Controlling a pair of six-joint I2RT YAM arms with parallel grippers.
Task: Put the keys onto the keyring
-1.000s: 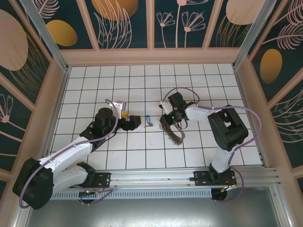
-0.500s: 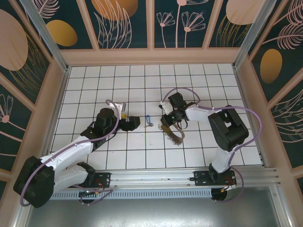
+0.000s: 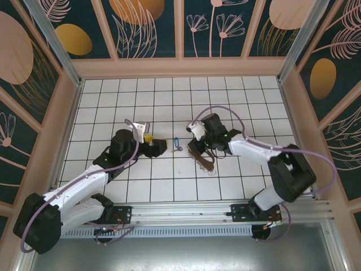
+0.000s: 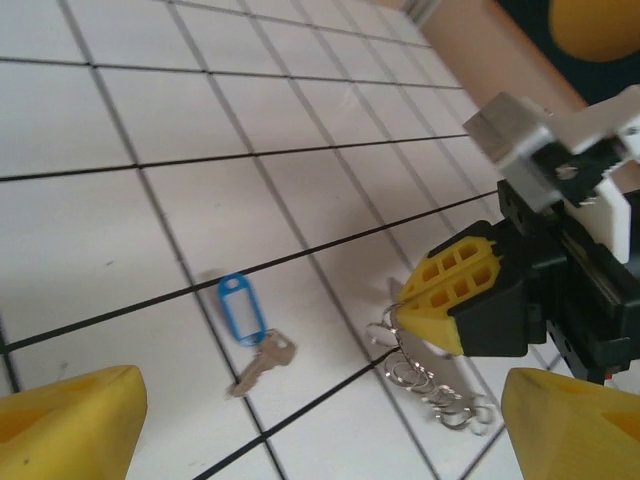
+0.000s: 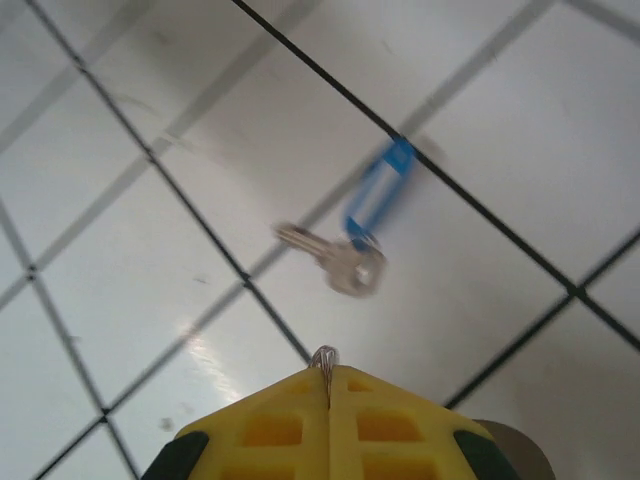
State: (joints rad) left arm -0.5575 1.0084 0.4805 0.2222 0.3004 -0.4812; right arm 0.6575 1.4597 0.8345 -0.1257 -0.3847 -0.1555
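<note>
Threading is not yet done: the small silvery blue-tagged key [image 4: 260,362] lies loose near the middle of the white tiled surface [image 3: 113,101]. The right claw [image 5: 326,378] is clamped on the tan-brown oval keyring [image 3: 203,161] at its metal rings [image 4: 430,385], just beside the key. The left claw [image 4: 320,425] hangs wide over the key.

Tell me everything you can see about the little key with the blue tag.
The key is small and silvery, metal by its look, with a rounded head and a short blade. A blue oval tag with a pale centre, seemingly plastic, is joined at the head, and tag and blade lie at an angle to each other. It lies flat on the white tiled floor, with the tag's far end reaching a dark grout line. Only the floor touches it; nothing holds it.
</note>
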